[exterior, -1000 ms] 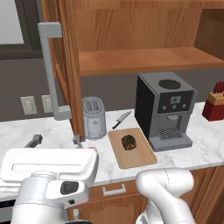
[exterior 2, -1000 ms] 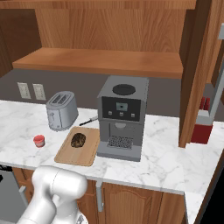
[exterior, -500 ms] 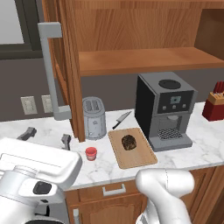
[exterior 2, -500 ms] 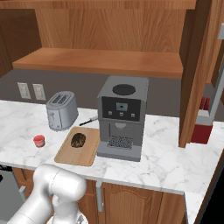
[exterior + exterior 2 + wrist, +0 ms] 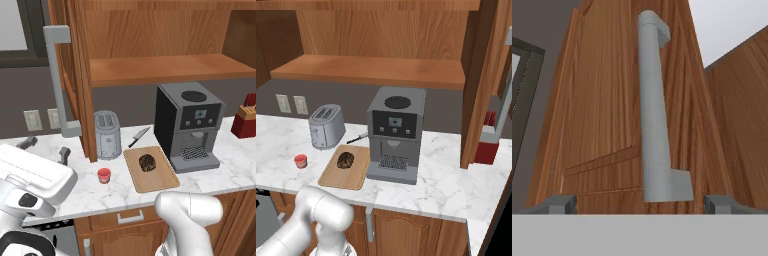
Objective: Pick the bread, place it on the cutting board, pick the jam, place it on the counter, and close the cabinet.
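Observation:
The bread [image 5: 146, 162] [image 5: 346, 160] lies on the cutting board [image 5: 156, 181] [image 5: 338, 177]. The jam [image 5: 104, 175] [image 5: 301, 161] stands on the counter [image 5: 225, 172] [image 5: 441, 185], left of the board. The cabinet's left door [image 5: 82, 75] [image 5: 602, 125] stands open, edge-on, with its grey bar handle [image 5: 60, 80] [image 5: 654, 110] facing left. My gripper [image 5: 45, 148] [image 5: 639, 205] is open and holds nothing. It sits low at the left, below and left of that handle, pointing up at it. In the hand view the bar's lower end hangs between my fingertips [image 5: 554, 204], a little beyond them.
A toaster [image 5: 107, 134] [image 5: 326, 127], a knife [image 5: 140, 136] and a coffee machine [image 5: 187, 127] [image 5: 395, 135] stand behind the board. A red knife block [image 5: 245, 120] is at the right. Another open door [image 5: 481, 75] hangs over the counter's right end.
My hand has swung left, away from the jam, which it hid a second ago. The fingers now point up toward the door handle. Bread, board and jam have not moved.

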Tool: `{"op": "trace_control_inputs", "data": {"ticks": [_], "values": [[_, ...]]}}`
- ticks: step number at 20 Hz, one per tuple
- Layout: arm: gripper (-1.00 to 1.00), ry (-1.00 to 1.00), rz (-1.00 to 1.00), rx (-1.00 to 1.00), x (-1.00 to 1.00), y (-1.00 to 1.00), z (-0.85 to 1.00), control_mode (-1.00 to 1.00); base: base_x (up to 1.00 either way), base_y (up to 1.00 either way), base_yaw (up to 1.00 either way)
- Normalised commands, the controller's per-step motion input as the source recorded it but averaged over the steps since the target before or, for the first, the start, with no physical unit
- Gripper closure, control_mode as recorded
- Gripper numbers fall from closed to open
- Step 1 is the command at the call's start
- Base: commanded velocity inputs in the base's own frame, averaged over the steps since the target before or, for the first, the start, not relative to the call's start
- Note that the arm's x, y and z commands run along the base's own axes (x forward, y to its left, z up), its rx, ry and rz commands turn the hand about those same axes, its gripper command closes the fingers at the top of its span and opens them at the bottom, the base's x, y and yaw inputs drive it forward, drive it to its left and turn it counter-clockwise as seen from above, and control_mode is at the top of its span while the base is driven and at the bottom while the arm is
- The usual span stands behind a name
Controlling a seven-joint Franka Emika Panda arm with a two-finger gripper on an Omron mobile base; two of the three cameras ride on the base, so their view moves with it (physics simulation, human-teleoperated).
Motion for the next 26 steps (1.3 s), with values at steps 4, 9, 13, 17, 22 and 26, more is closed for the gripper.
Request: {"op": "trace_control_inputs", "data": {"ticks": [4,9,13,17,22,26], "values": [[-1.00,0.00,-0.01,0.00,0.24,0.00,-0.09,-1.00,0.00,0.00,0.00],[-1.00,-0.01,0.00,0.00,0.22,0.00,-0.05,-1.00,0.00,0.00,0.00],[-1.00,-0.03,-0.05,0.00,0.06,0.00,0.00,-1.00,0.00,0.00,0.00],[-1.00,-0.02,-0.07,0.00,0.00,0.00,0.00,-1.00,0.00,0.00,0.00],[-1.00,-0.02,-0.09,0.00,0.00,0.00,0.00,-1.00,0.00,0.00,0.00],[-1.00,-0.02,-0.11,0.00,0.00,0.00,0.00,-1.00,0.00,0.00,0.00]]}}
